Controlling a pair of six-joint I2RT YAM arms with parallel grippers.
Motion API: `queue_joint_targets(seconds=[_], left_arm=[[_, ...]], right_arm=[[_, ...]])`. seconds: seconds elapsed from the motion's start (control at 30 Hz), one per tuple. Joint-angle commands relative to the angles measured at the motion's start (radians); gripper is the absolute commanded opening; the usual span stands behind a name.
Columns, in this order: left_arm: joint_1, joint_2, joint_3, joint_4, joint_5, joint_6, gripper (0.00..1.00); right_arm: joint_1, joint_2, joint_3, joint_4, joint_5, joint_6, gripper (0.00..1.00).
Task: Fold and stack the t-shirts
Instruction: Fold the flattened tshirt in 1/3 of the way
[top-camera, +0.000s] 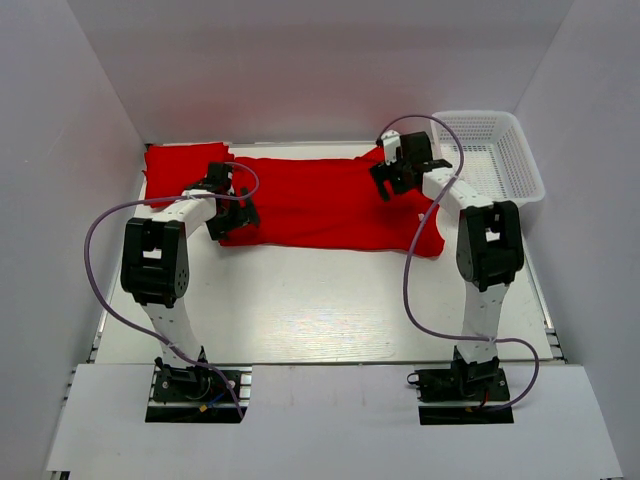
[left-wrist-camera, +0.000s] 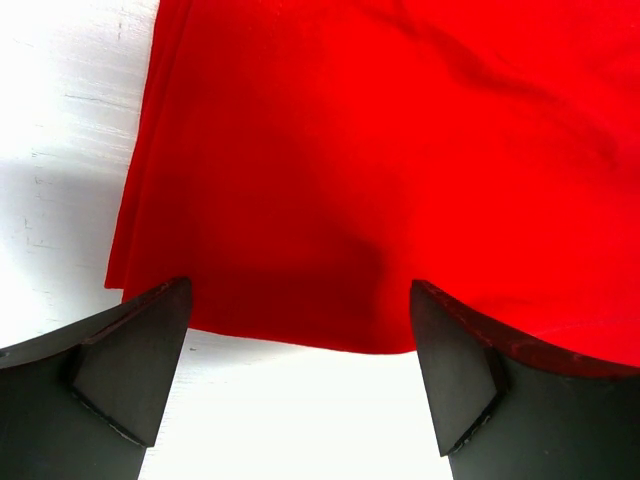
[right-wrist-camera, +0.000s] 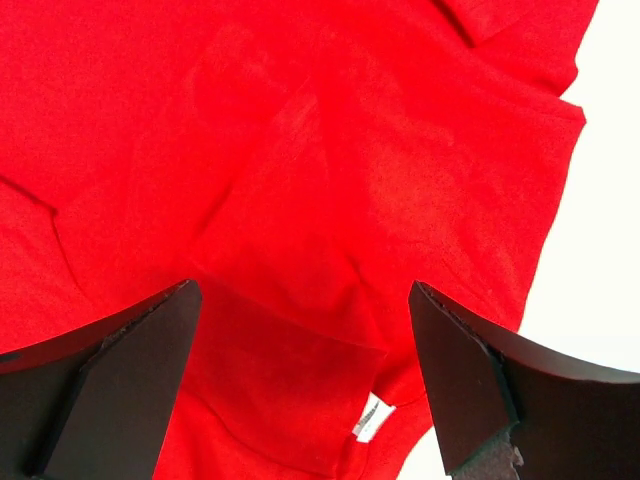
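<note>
Hovering over the spread red t-shirt, left gripper and right gripper gape wide, holding nothing (white neck tag below the right).

Bright, diffuse light fills the overhead view. The white counter is close to washing out, and the arms cast only faint shadows. In the left wrist view the counter is overexposed, with a soft grey shadow beside the t-shirt. The saturated red flattens its folds. The fingers of the left pincer and those of the right pincer look dark and slightly soft.
</note>
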Motion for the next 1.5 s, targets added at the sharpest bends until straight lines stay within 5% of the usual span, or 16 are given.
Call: queue_joint_targets(seconds=[0.0,0.2,0.47,0.6,0.77,1.03,1.47], left_arm=[[-0.004,-0.062,-0.009,0.0,-0.006,0.009,1.0],[-0.004,-0.062,-0.009,0.0,0.003,0.009,1.0],[-0.004,-0.052,-0.027,0.009,0.003,0.0,1.0],[-0.004,-0.043,-0.038,0.018,0.003,0.0,1.0],[-0.004,-0.043,-0.047,0.018,0.003,0.0,1.0],[-0.004,-0.032,-0.056,0.018,-0.008,0.0,1.0],[0.005,-0.032,-0.056,0.009,-0.008,0.0,1.0]], right_arm=[[0.013,-0.03,-0.041,-0.022,-0.017,-0.122,0.9],[0.043,0.003,-0.007,-0.034,-0.051,-0.142,0.83],[0.063,0.057,0.011,-0.024,-0.048,-0.113,0.59],[0.065,0.086,0.019,0.004,-0.02,-0.093,0.59],[0.065,0.103,0.016,0.062,0.015,-0.051,0.43],[0.062,0.083,-0.013,0.124,0.109,0.013,0.0],[0.042,0.095,0.045,0.164,0.312,0.099,0.0]])
